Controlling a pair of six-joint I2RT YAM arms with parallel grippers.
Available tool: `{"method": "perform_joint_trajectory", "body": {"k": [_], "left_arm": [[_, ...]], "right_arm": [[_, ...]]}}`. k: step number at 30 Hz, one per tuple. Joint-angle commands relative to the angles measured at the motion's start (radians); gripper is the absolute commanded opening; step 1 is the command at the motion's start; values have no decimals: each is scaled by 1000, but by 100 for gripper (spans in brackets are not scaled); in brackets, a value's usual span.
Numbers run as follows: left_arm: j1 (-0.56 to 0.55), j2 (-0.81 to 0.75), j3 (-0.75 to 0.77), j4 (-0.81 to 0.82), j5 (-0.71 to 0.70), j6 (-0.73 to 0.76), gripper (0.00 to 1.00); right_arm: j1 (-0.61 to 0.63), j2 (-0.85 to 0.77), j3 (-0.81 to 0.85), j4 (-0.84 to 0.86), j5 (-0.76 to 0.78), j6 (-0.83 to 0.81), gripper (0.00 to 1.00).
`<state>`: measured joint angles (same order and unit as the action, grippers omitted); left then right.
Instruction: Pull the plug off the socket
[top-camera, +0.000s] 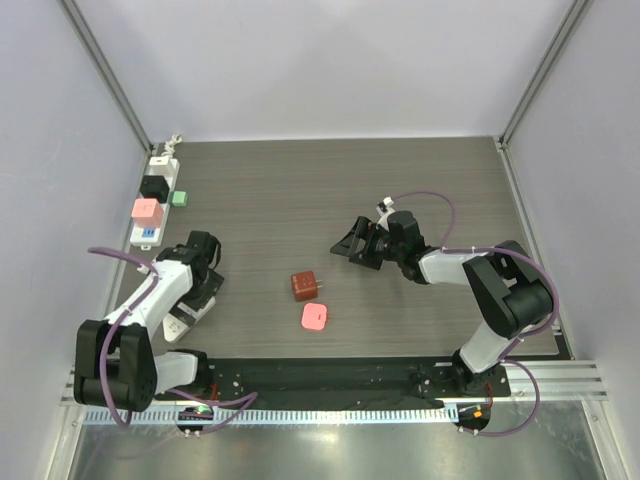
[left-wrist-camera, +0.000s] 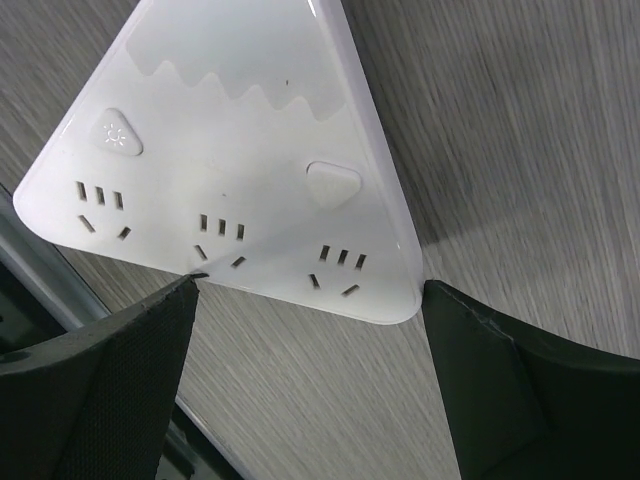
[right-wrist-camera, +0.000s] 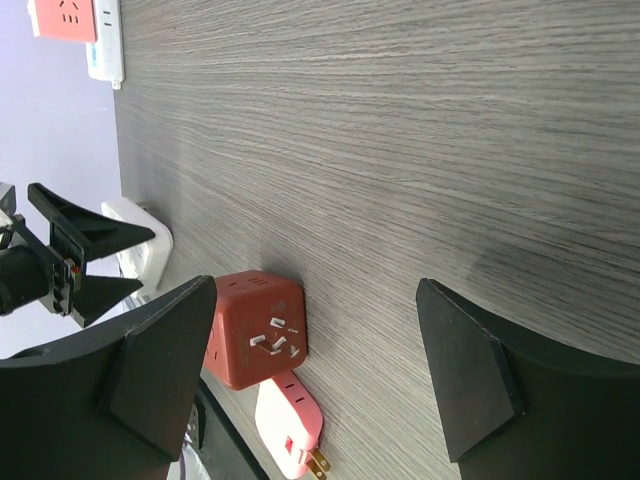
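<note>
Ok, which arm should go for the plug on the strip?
Left. The strip with its pink plug lies far left, just ahead of the open left pincer. The right pincer sits right of centre, much farther away.

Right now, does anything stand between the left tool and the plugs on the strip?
Nothing visible. The left tool hangs open over a white adapter, short of the strip with its black plug and pink plug; the arm hides part of the gap.
</note>
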<state>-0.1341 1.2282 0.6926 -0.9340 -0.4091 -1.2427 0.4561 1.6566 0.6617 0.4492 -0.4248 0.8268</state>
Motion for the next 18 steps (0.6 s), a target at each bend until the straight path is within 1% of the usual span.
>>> {"method": "perform_joint_trajectory", "body": {"k": [1,5,8,10,14,18], "left_arm": [[39,-9,-2,0,-102,-34,93],[103,-7,16,-19,-126,-5,93],[207,-7,25,-22,-126,32,92],[240,-6,31,-9,-129,55,92],[342,-1,56,7,-161,124,92],[364,-4,110,3,-163,190,93]], "right_arm": [[-4,3,6,52,-14,9,87],[-4,3,6,55,-19,12,87],[-4,3,4,57,-19,11,87],[-4,3,4,57,-20,12,87],[-4,3,4,59,-20,14,87],[-4,9,6,62,-25,14,87]]}}
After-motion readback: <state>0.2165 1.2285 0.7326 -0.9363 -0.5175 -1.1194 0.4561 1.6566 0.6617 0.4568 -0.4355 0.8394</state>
